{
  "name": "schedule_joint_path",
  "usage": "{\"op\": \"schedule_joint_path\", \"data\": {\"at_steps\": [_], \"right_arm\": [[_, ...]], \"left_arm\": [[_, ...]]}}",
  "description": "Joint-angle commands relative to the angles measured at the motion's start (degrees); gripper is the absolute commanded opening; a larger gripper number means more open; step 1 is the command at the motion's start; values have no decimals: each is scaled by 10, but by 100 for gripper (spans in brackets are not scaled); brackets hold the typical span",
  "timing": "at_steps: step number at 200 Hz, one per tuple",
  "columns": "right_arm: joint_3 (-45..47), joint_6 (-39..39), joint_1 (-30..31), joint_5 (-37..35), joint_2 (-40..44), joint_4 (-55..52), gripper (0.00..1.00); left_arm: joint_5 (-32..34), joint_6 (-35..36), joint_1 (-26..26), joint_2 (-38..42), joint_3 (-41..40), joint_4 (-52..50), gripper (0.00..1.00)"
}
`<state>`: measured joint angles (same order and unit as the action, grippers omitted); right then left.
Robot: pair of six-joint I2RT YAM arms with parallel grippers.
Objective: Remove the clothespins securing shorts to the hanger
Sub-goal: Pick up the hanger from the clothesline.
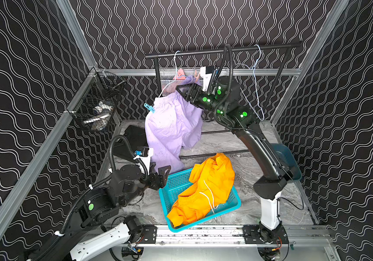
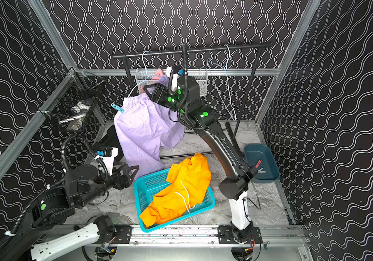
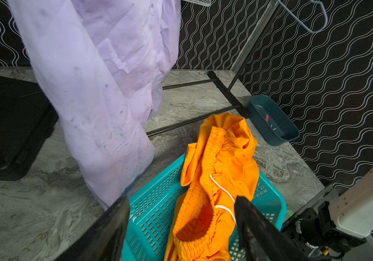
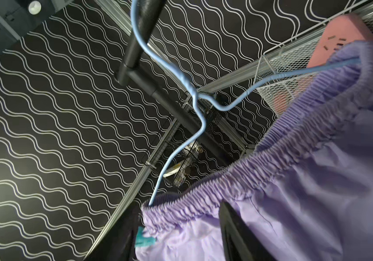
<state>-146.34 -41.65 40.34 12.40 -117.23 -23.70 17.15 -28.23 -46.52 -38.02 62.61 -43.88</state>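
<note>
Pale lilac shorts (image 1: pixel 172 126) hang by the waistband from a light blue wire hanger (image 4: pixel 194 95) on the black rail (image 1: pixel 203 52). A light blue clothespin (image 1: pixel 149 108) grips the waistband's left end; it also shows in the right wrist view (image 4: pixel 143 240). My right gripper (image 1: pixel 182 89) is raised at the waistband's right part, and its jaws stand open with lilac fabric across the gap (image 4: pixel 176 237). The orange shorts (image 1: pixel 206 189) lie in the teal basket (image 1: pixel 165 203). My left gripper (image 3: pixel 181 226) is open and empty at the basket's far-left corner.
A dark blue bin (image 2: pixel 271 178) at the right holds a red clothespin (image 2: pixel 258 163) and a whitish one (image 2: pixel 261 171). An empty hanger (image 1: pixel 256 67) hangs further right on the rail. A black wire basket (image 1: pixel 99 104) is fixed to the left wall. A black tray (image 3: pixel 4 126) lies behind the lilac shorts.
</note>
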Motion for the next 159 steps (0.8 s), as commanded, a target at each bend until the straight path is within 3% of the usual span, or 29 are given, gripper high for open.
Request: {"op": "schedule_joint_path", "data": {"at_steps": [1, 48, 120, 159], "right_arm": [[-27, -31, -1, -25, -31, 28, 59], [-7, -40, 9, 10, -60, 160, 60], [-13, -20, 22, -21, -85, 215, 59], [-34, -30, 17, -30, -102, 233, 46]], "left_arm": [[8, -7, 0, 5, 4, -7, 78], [7, -2, 0, 9, 5, -13, 77], [5, -4, 0, 16, -2, -13, 78], [3, -7, 0, 19, -8, -12, 77]]}}
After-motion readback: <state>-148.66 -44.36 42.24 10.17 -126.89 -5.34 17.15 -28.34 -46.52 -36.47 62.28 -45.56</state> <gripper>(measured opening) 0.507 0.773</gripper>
